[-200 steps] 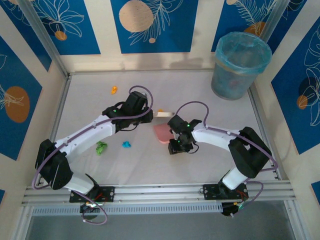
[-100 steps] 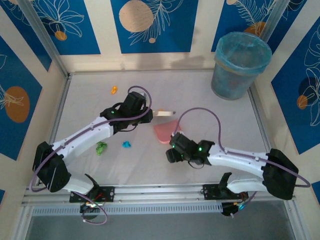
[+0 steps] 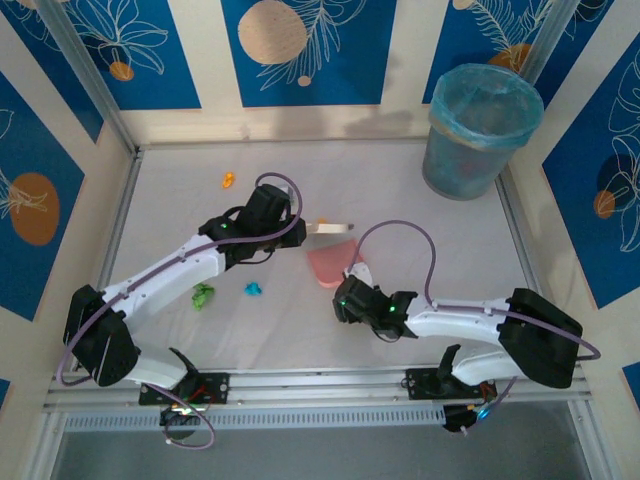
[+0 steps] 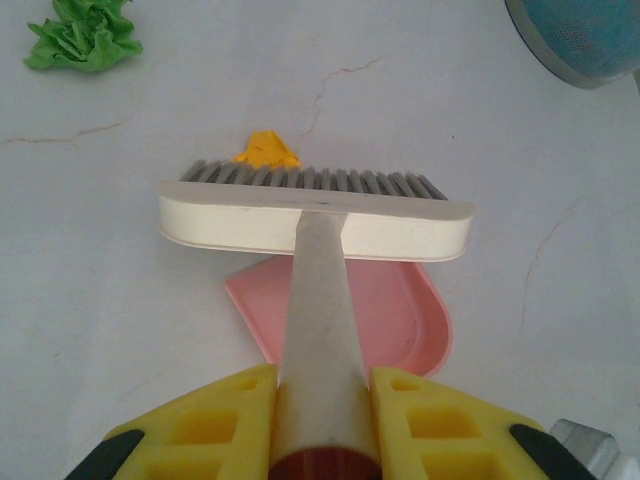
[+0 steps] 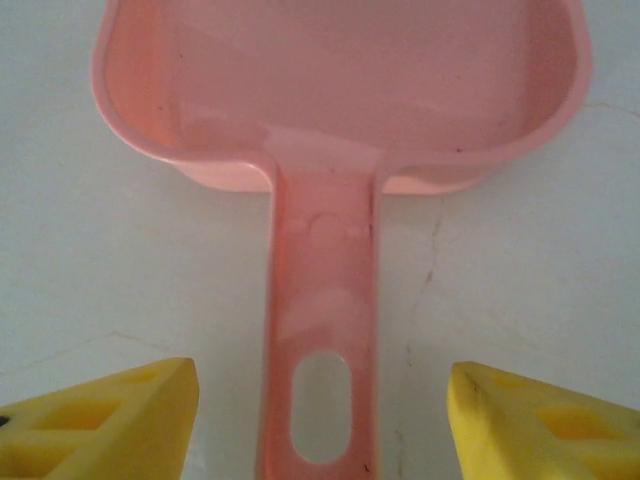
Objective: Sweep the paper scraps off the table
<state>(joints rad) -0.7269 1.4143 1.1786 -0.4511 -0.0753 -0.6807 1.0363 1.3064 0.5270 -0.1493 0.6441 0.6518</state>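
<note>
My left gripper (image 4: 322,385) (image 3: 284,225) is shut on the cream handle of a brush (image 4: 315,215) (image 3: 331,229). The brush head hangs over the far end of the pink dustpan (image 4: 390,320) (image 3: 327,265). An orange paper scrap (image 4: 265,150) lies just beyond the bristles, and a green one (image 4: 85,35) farther off. My right gripper (image 5: 320,400) (image 3: 351,286) is open, one finger on each side of the dustpan handle (image 5: 320,300) with gaps. On the white table (image 3: 400,330), more scraps lie to the left: orange (image 3: 228,180), green (image 3: 203,295) and cyan (image 3: 253,289).
A grey bin with a blue liner (image 3: 483,130) (image 4: 585,35) stands at the table's far right corner. Aluminium rails (image 3: 320,385) edge the table, and patterned wall panels rise behind it.
The right arm has dropped low and stretched out, and its gripper now sits behind the dustpan handle with its jaws wider than a second ago. The left arm and brush have barely moved.
</note>
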